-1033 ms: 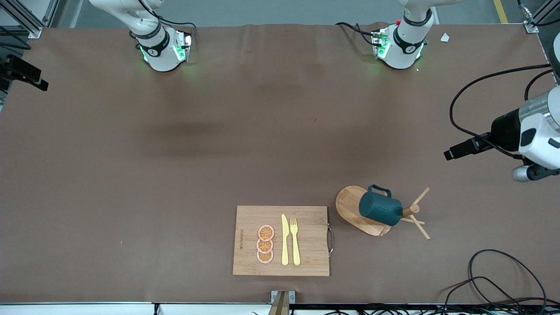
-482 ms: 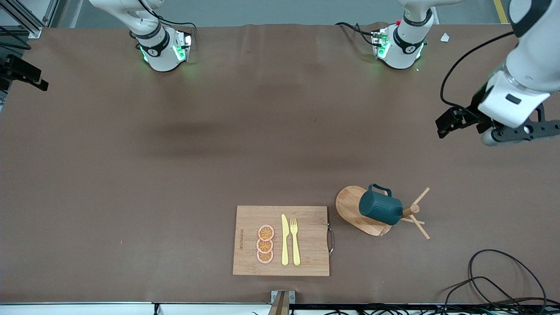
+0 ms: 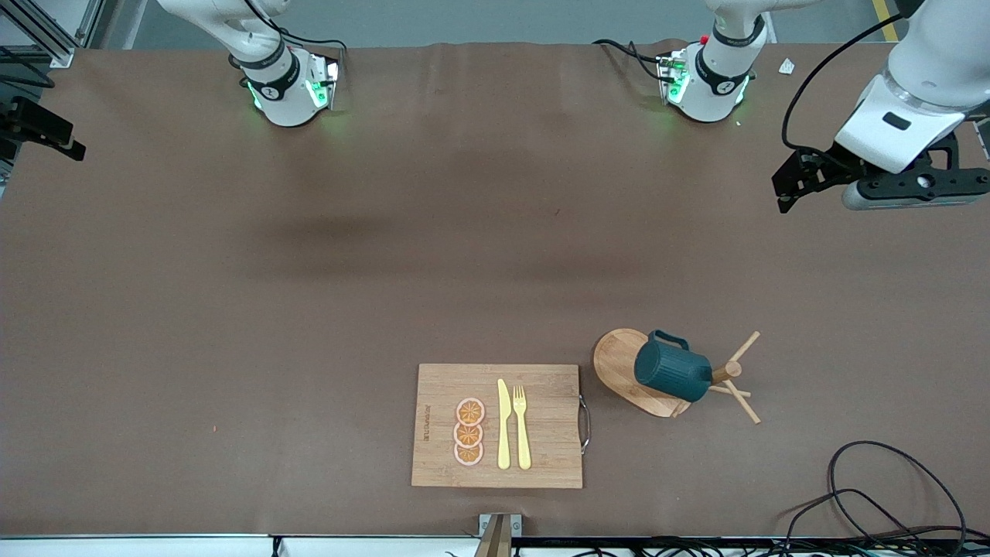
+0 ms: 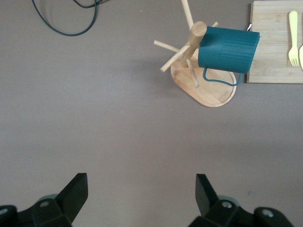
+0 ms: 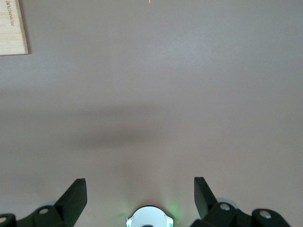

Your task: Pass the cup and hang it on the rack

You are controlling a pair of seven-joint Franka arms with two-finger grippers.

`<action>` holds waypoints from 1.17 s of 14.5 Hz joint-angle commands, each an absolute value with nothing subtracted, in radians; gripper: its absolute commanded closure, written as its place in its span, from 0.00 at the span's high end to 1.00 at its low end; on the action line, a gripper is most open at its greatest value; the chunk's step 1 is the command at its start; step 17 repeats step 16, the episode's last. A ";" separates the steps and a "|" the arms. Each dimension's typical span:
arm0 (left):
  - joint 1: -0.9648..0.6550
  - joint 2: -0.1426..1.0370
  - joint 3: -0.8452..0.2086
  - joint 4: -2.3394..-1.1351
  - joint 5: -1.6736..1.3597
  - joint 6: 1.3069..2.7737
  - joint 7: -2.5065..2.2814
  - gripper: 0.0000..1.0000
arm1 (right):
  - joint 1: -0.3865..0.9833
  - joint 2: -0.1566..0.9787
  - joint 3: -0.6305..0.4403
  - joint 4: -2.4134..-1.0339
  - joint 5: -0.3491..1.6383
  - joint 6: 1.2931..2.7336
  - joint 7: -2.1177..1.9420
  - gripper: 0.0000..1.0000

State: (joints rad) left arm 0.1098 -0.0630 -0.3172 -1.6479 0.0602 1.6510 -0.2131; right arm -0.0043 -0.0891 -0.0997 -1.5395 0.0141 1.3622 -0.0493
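Front view: the cup hangs on the rack in the lower right of the frame, its body tipped sideways along a peg, handle uppermost. Beside it, lower centre, lies the cutting board with a knife, a fork and orange slices. The left tool hangs high at the upper right edge, over bare bench, well apart from the cup. The right tool just shows at the upper left edge here.

Left wrist view: the left tool stands wide and empty at the bottom edge; cup and rack sit at upper right.

Right wrist view: the right tool is wide and empty over bare bench, waiting; only a board corner shows, upper left.

The hanging looks done; the left arm is much the nearer to the cup.
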 commanded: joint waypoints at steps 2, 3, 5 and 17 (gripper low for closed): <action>0.117 0.037 -0.311 -1.461 0.049 1.507 -0.195 1.00 | -0.005 -0.107 -0.097 -1.557 0.000 1.368 -0.058 1.00; 0.114 0.047 -0.311 -1.438 0.049 1.491 -0.210 1.00 | -0.005 -0.107 -0.097 -1.557 0.000 1.368 -0.058 1.00; 0.114 0.051 -0.311 -1.431 0.048 1.485 -0.222 1.00 | -0.003 -0.107 -0.097 -1.557 0.000 1.368 -0.058 1.00; 0.158 0.061 -0.296 -1.433 -0.031 1.496 -0.169 1.00 | -0.003 -0.107 -0.095 -1.557 0.000 1.368 -0.058 1.00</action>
